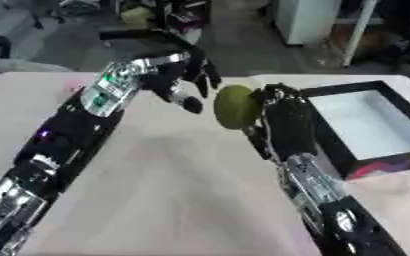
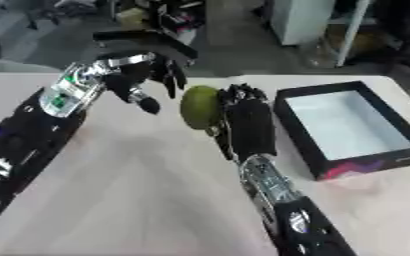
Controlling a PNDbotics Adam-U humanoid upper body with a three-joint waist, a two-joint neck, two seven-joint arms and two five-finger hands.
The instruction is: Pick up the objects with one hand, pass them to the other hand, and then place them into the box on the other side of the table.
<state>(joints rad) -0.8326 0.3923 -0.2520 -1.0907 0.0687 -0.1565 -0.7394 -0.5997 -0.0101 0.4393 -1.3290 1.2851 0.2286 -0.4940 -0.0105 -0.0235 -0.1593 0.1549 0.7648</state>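
A green rounded fruit (image 1: 236,106) is held above the middle of the table by my right hand (image 1: 283,120), whose fingers curl round its right side. My left hand (image 1: 184,80) hovers just left of the fruit with its fingers spread and relaxed, a small gap away, holding nothing. The black box (image 1: 340,145) with a pale inside lies at the right side of the table, right beside my right hand.
The pale table (image 1: 173,185) stretches below both arms. A pink patch (image 1: 71,86) shows at the table's far left. Beyond the far edge stand a dark floor, a white cabinet (image 1: 309,20) and clutter.
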